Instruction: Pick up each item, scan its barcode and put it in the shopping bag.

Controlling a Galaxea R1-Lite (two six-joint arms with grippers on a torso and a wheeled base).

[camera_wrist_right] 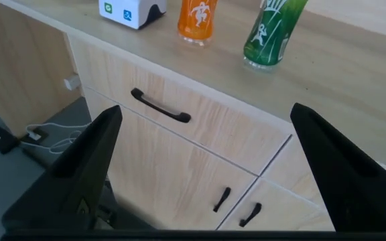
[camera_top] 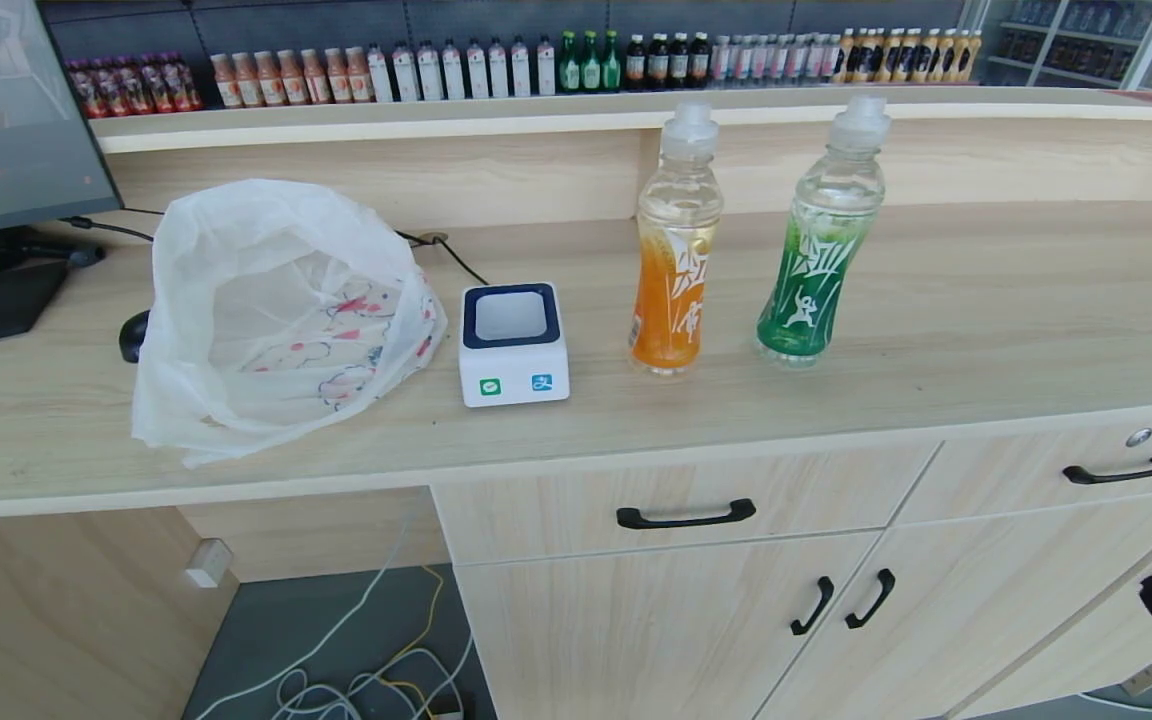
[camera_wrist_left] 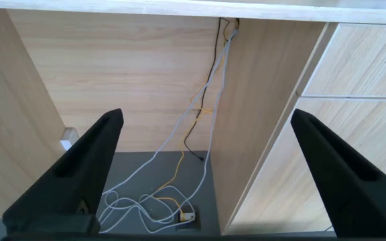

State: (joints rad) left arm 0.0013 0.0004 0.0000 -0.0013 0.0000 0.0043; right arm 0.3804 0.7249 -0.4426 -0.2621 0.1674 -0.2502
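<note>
Left gripper (camera_wrist_left: pixel 206 115) wide; shopping bag (camera_top: pixel 256 215) (white) agape

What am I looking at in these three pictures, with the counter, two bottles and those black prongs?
This is a two-armed robot at a shop counter. The large picture comes from a camera on its head, looking down at the counter. On it are an open white shopping bag, a small white scanner box, and an orange bottle and a green bottle, both upright. The two smaller pictures come from cameras on its wrists. The black prongs are each arm's jaws, wide open and holding nothing. The left wrist camera faces cables below the counter; the right faces a drawer handle under the bottles.
</note>
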